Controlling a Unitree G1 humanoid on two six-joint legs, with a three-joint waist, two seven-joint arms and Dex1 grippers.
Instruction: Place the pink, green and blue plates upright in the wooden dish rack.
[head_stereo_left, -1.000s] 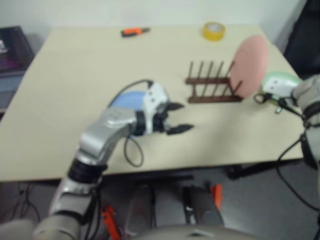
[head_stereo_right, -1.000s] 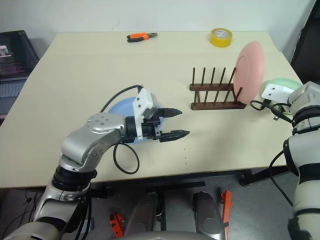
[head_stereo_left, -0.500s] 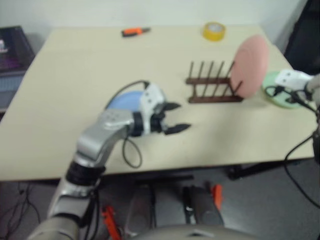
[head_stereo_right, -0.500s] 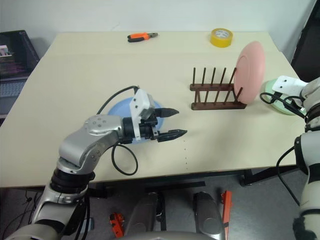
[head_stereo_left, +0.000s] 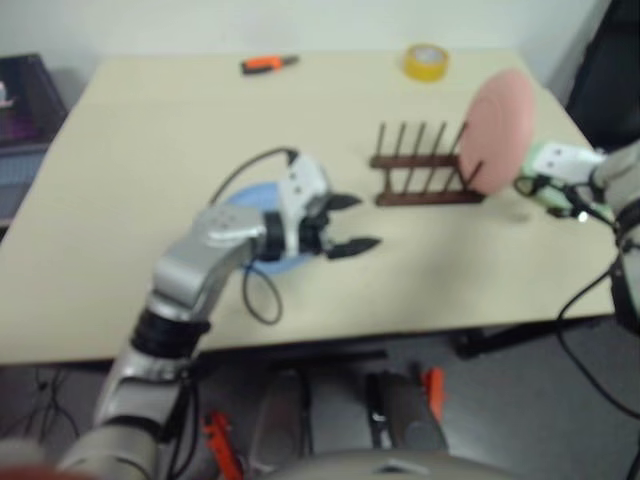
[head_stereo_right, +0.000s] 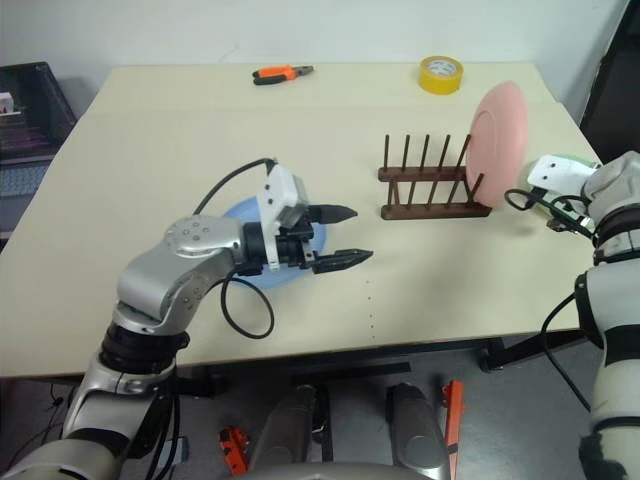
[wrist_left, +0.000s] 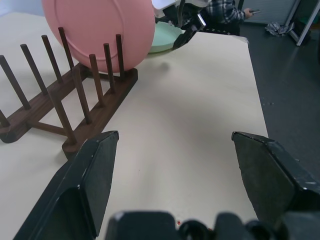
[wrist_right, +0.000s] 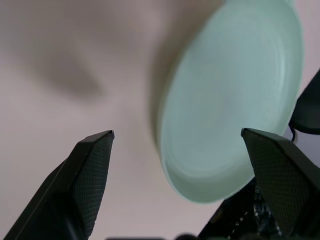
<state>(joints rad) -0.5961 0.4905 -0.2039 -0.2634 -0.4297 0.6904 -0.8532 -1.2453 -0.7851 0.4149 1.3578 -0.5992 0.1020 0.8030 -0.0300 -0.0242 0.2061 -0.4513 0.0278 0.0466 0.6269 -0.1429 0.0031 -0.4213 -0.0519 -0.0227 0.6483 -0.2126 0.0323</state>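
Right gripper (wrist_right: 175, 150): jaws spread wide, holding nothing; poised above the green plate.
Green plate (wrist_right: 235, 95): lies flat on the desk at the far right, beside the rack's right end, partly hidden behind the right wrist in the head views; not in the rack.
Left gripper (head_stereo_right: 337, 236): jaws wide apart, empty; held above the desk at centre-left, fingers pointing toward the rack, well apart from it.
Blue plate (head_stereo_right: 238, 212): lies flat on the desk directly beneath the left wrist, largely covered by the arm; not in the rack.
Pink plate (head_stereo_right: 498, 130): stands upright in the rightmost slot of the rack, leaning slightly against the pegs.
Wooden dish rack (head_stereo_right: 432, 190): dark brown, two rails with rows of upright pegs; stands on the right half of the desk; the remaining slots to the left of the pink plate hold nothing.
Desk (head_stereo_right: 180, 140): pale beige top carrying all the items.
Yellow tape roll (head_stereo_right: 441, 74): lies at the far edge of the desk, behind the rack.
Orange-handled pliers (head_stereo_right: 282, 73): lie at the far edge, left of the tape roll.
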